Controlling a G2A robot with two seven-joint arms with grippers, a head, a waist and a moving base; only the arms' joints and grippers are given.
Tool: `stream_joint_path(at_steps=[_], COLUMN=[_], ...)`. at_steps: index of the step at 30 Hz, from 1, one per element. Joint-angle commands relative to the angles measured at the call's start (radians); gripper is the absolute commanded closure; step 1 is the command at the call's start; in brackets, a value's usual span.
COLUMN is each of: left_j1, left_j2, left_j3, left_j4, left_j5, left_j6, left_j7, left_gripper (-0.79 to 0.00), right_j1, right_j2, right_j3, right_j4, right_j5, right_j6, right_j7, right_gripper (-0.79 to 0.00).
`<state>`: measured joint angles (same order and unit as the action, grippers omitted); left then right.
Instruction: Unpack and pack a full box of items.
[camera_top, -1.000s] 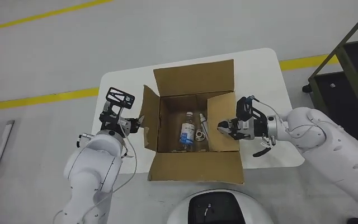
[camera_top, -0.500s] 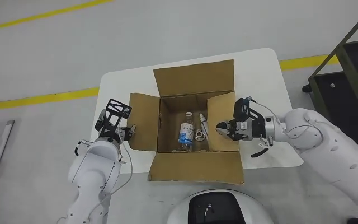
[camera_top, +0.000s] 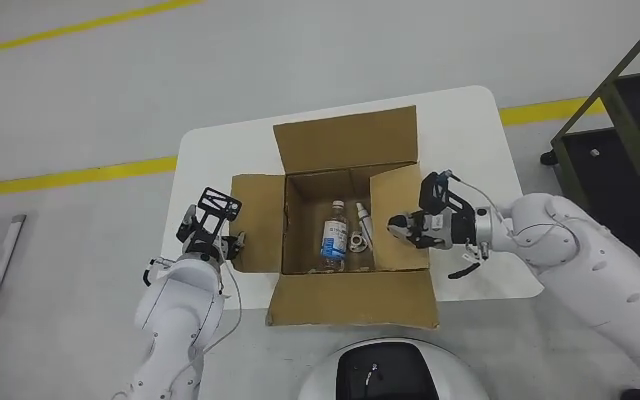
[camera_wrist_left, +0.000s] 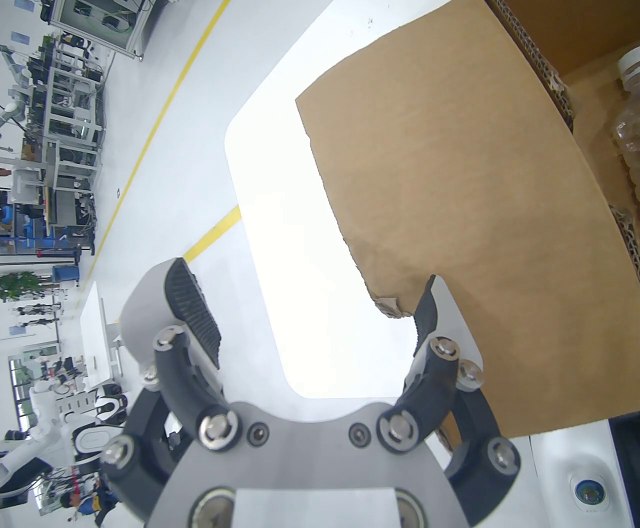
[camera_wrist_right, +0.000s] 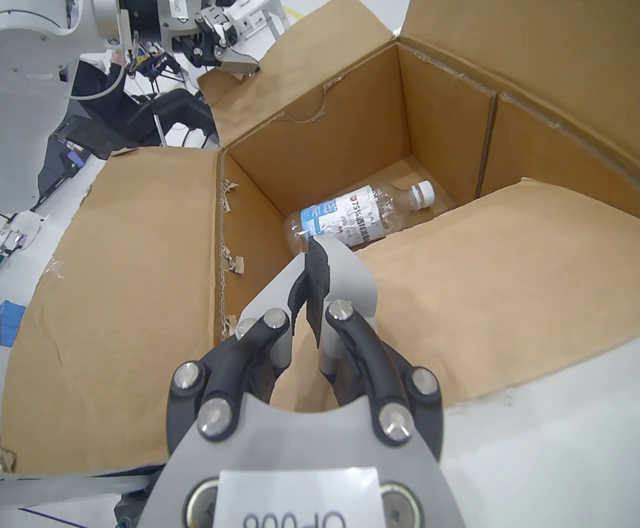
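A clear plastic bottle (camera_top: 335, 237) with a white cap and a blue-and-white label lies on its side on the floor of an open corrugated cardboard box (camera_top: 348, 140). Its long axis runs front to back, cap toward the far wall. The box sits on a white, round-cornered table (camera_top: 470, 120). The right pincer (camera_wrist_right: 312, 260) has its ribbed pads pressed together beside the right flap (camera_top: 395, 190). The left pincer (camera_wrist_left: 305, 285) is spread, with one finger touching the torn edge of the flattened left flap (camera_top: 258, 220).

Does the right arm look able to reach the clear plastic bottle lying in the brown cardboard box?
Probably not yet: the right end effector is shut at the edge of the right cardboard flap, which leans in over the opening between it and the clear plastic bottle.
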<state>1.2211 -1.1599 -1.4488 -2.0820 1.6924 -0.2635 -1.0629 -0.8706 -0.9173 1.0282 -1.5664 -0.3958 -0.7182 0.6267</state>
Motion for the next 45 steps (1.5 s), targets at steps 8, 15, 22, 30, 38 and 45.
stream_joint_path(at_steps=[8, 15, 22, 30, 38, 45], left_j1=[-0.052, -0.117, -0.144, -0.136, -0.11, -0.111], left_j2=[-0.008, -0.013, -0.024, -0.028, -0.017, -0.006], left_j3=[-0.029, -0.02, 0.057, 0.125, 0.118, 0.084], left_j4=[-0.082, -0.14, -0.154, -0.163, -0.165, -0.079], left_j5=[-0.16, -0.291, -0.571, -0.728, -0.711, -0.475], left_j6=[0.031, 0.027, 0.022, 0.039, -0.023, -0.003], left_j7=[-0.01, -0.024, -0.018, -0.001, 0.018, 0.031], left_gripper=[-0.785, -0.785, -0.785, -0.785, -0.785, -0.785], right_j1=[-0.113, -0.228, -0.327, -0.401, -0.401, -0.317], right_j2=[0.024, 0.041, 0.047, 0.041, 0.034, 0.025], right_j3=[0.158, 0.269, 0.339, 0.35, 0.356, 0.293], right_j4=[-0.06, -0.081, -0.119, -0.157, -0.153, -0.181], right_j5=[-0.078, -0.112, -0.14, -0.187, -0.163, -0.186], right_j6=[0.062, 0.11, 0.186, 0.25, 0.198, 0.018], right_j7=[-0.157, -0.218, -0.274, -0.336, -0.373, -0.346], right_gripper=[0.0, 0.0, 0.0, 0.0, 0.0, 0.0])
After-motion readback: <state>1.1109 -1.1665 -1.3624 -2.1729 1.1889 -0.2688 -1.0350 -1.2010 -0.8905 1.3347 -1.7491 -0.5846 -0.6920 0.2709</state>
